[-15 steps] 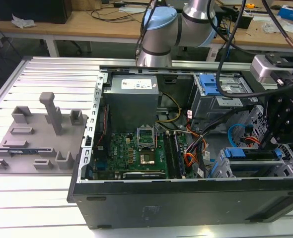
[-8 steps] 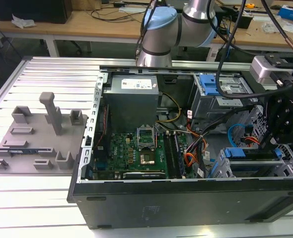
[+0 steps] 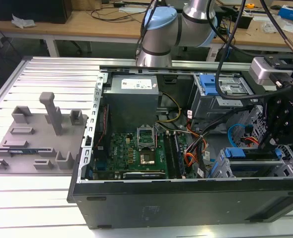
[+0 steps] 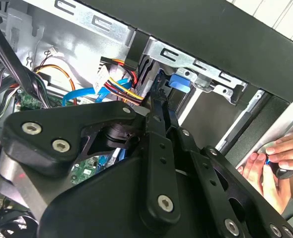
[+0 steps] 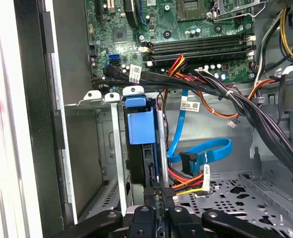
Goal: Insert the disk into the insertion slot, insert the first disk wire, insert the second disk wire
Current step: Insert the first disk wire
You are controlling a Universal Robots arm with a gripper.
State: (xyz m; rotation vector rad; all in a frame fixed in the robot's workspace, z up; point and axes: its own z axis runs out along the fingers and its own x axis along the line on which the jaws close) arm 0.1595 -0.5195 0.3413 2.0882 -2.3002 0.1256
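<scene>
The disk (image 5: pixel 139 126), in its blue carrier, sits in the insertion slot (image 5: pixel 117 158), a silver metal cage by the case's front wall. In the exterior view the disk (image 3: pixel 251 153) lies in the cage (image 3: pixel 217 169) at the case's right end. My gripper (image 5: pixel 159 192) is shut on a black plug with red, yellow and black wires (image 5: pixel 188 187), held against the disk's near edge. A blue flat wire (image 5: pixel 206 151) hangs loose beside the disk, its plug (image 5: pixel 188 162) free. The gripper (image 3: pixel 278 146) hovers over the cage, and its fingers (image 4: pixel 156 106) point at the blue carrier (image 4: pixel 180 81).
The open computer case (image 3: pixel 176 198) holds a motherboard (image 3: pixel 136 153), a power supply (image 3: pixel 131 99) and a darker cage with a blue latch (image 3: pixel 211 87). Bundled black cables (image 5: pixel 246 106) cross near the slot. A person's hand (image 4: pixel 280 158) rests outside the case. A grey fixture plate (image 3: pixel 32 139) lies on the exterior view's left.
</scene>
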